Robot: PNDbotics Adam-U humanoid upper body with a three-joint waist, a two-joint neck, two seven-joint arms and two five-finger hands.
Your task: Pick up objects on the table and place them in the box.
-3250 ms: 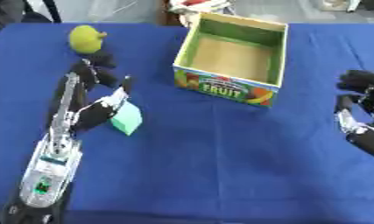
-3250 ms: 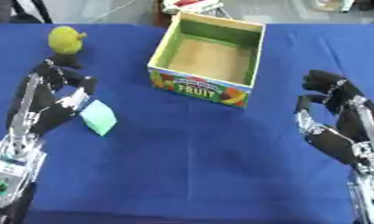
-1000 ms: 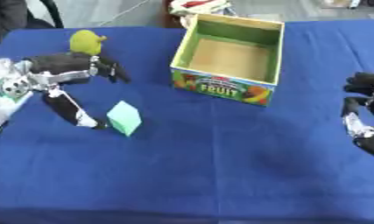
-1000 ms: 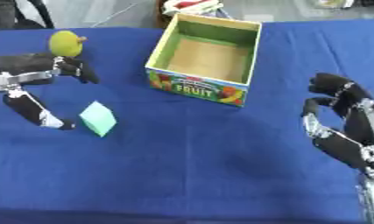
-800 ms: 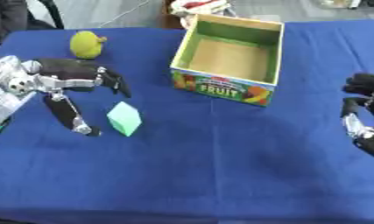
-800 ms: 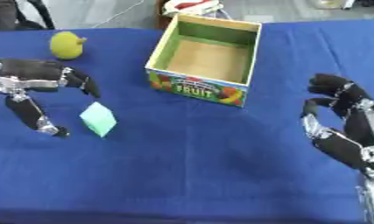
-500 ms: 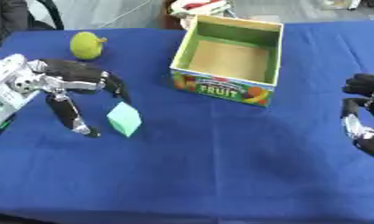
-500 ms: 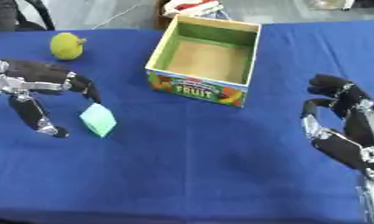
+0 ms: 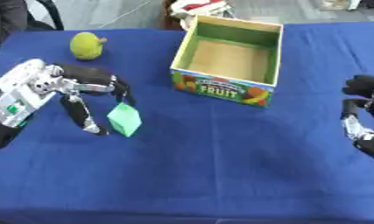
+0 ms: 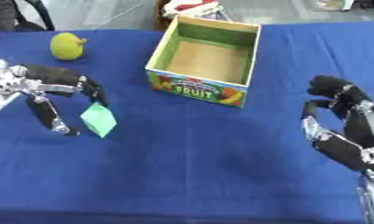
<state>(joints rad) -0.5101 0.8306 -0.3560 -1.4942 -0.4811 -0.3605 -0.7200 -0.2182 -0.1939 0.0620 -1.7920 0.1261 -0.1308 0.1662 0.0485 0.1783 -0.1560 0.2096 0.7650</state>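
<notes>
A green block (image 9: 125,120) lies on the blue table (image 9: 220,175), left of centre. My left hand (image 9: 76,84) reaches in from the left and straddles it. Its fingers (image 9: 121,89) arch over the block's top corner and its thumb (image 9: 84,117) stands just left of the block, a small gap apart. A yellow-green fruit (image 9: 88,45) sits at the far left. The cardboard fruit box (image 9: 220,87) stands open-topped at the back centre with its green walls and brown floor showing inside. My right hand (image 10: 339,127) rests open at the right edge, fingers up and relaxed.
Red and white items (image 9: 199,6) lie just behind the box, past the table's far edge. A person's sleeve (image 9: 5,19) shows at the far left corner. Bare blue cloth stretches between the block and the right hand.
My left hand has swung from beside the fruit down and right to the green block, and its fingers now arch over it. The block, fruit, box and right hand have stayed put.
</notes>
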